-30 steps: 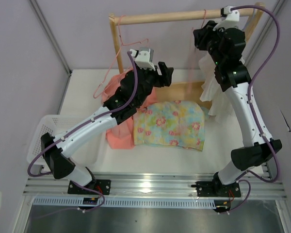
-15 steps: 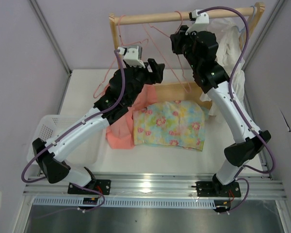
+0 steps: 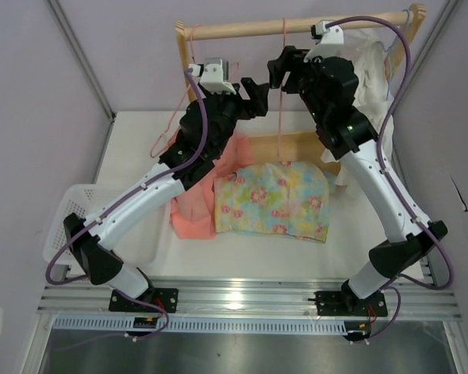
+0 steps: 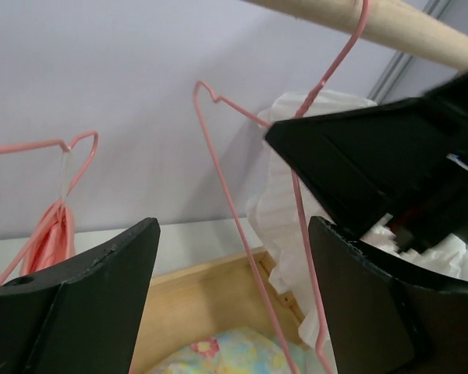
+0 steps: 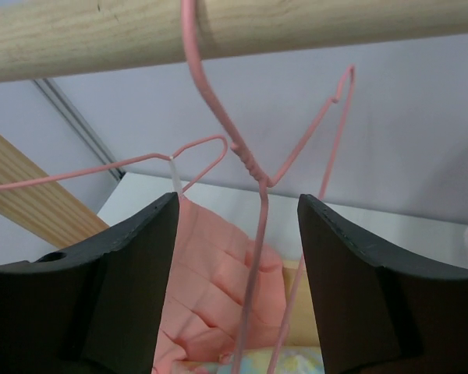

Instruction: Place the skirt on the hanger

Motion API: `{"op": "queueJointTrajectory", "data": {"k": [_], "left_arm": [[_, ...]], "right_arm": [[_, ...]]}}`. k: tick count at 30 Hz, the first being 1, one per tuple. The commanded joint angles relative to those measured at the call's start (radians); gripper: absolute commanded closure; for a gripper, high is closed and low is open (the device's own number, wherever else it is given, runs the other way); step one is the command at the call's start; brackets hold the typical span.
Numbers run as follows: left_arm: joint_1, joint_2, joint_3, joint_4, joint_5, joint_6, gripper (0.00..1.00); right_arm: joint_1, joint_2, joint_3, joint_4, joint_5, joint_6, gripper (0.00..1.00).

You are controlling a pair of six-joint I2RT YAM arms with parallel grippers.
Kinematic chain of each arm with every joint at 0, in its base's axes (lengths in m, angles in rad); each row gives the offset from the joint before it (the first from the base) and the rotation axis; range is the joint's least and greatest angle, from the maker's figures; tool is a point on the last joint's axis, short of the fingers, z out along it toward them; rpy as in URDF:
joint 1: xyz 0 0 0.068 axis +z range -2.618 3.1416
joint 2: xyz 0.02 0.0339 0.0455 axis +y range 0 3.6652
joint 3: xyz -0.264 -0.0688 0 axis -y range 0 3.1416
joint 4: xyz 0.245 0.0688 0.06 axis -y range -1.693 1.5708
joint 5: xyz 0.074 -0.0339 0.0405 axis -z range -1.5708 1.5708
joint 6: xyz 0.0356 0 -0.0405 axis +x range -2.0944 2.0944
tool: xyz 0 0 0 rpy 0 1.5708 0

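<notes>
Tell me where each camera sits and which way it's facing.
Top external: above and behind the bases, looking down on the skirt; left arm and right arm both show.
Left wrist: raised near the rod, facing the hanger; left fingers frame the view.
Right wrist: close under the rod, facing the hanger's hook; right fingers at both sides.
Shared: both wrist views show that hanger, the rod and the salmon garment.

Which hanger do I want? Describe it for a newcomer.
Find the wooden rail across the back of the table. Near its middle hangs a thin pale-pink wire hanger with a long slim hook. It alone is bare: a salmon-pink garment hangs to its left, a white ruffled garment to its right.
</notes>
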Motion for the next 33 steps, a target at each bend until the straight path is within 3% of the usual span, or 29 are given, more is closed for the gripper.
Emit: {"op": "queueJointTrajectory", "data": {"k": [1,4,8,16,21,24,26,29,30,32,33], "left_arm": [[0.006,0.041,0.102,0.092,-0.024,0.017,0.16],[0.006,0.089,0.129,0.141,-0.015,0.031,0.17],[0.006,0.125,0.153,0.208,0.010,0.043,0.16],[0.007,0.289,0.303,0.282,0.079,0.210,0.15],[0.009,0.432,0.544,0.184,0.060,0.307,0.16],[0.011,0.471,0.587,0.179,0.074,0.322,0.19],[0.012,0.481,0.600,0.169,0.083,0.321,0.24],[0.012,0.475,0.589,0.152,0.073,0.314,0.40],[0.012,0.469,0.574,0.153,0.074,0.317,0.52],[0.012,0.455,0.546,0.179,0.077,0.328,0.62],[0.012,0.437,0.522,0.196,0.088,0.336,0.73]], "right_arm": [[-0.002,-0.108,-0.001,-0.009,0.025,0.035,0.28],[-0.003,-0.149,-0.036,-0.035,0.065,0.074,0.22],[-0.014,-0.276,-0.127,-0.052,0.137,0.121,0.21],[-0.126,-0.523,-0.317,-0.098,0.091,0.193,0.20],[-0.157,-0.641,-0.364,-0.162,0.073,0.182,0.20],[-0.171,-0.680,-0.381,-0.179,0.083,0.162,0.19],[-0.177,-0.698,-0.387,-0.202,0.089,0.154,0.18],[-0.183,-0.724,-0.418,-0.205,0.089,0.148,0.20],[-0.183,-0.731,-0.426,-0.201,0.086,0.150,0.20],[-0.184,-0.740,-0.438,-0.202,0.080,0.148,0.21],[-0.184,-0.743,-0.443,-0.204,0.080,0.147,0.22]]}}
